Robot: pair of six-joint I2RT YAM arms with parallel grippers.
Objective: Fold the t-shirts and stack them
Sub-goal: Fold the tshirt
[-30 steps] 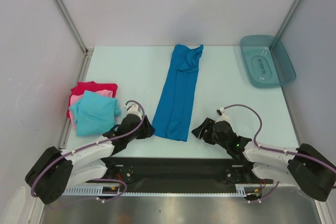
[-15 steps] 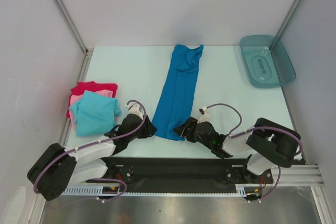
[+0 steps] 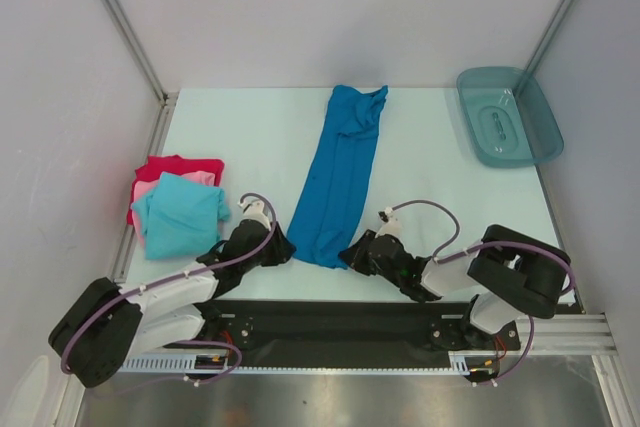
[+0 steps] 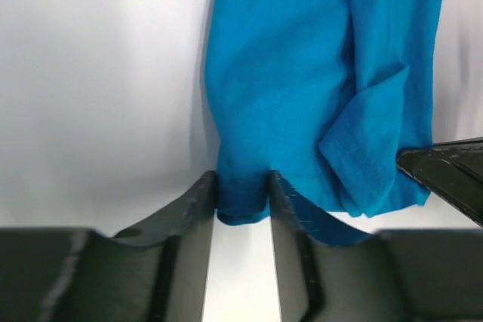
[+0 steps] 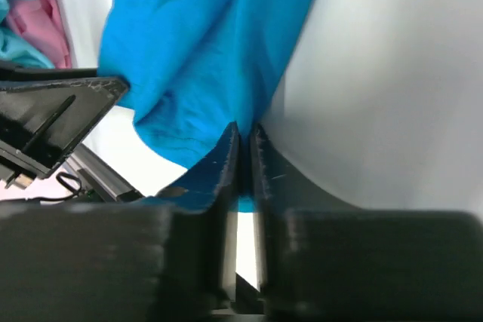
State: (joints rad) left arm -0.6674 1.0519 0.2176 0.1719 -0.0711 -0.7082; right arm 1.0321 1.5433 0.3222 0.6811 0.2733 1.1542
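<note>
A medium blue t-shirt [image 3: 340, 177] lies folded into a long strip down the middle of the table. My left gripper [image 3: 283, 247] is at its near left corner. In the left wrist view the blue cloth [image 4: 302, 73] fills the gap between the fingers of that gripper [image 4: 242, 186], which is closing on it. My right gripper [image 3: 347, 254] is at the near right corner, and in its wrist view the blue hem [image 5: 204, 58] is pinched between the nearly touching jaws of this gripper [image 5: 244, 130]. A turquoise t-shirt [image 3: 180, 212] lies folded on a pink one [image 3: 145, 190] and a red one [image 3: 170, 164] at the left.
A teal translucent tray [image 3: 508, 115] sits at the far right corner. Grey walls close in the table on three sides. The black rail holding the arm bases [image 3: 330, 317] runs along the near edge, just behind both grippers.
My right gripper has swung left to the blue shirt's near right corner and shut on it. The left gripper's jaws have narrowed on the near left corner.
</note>
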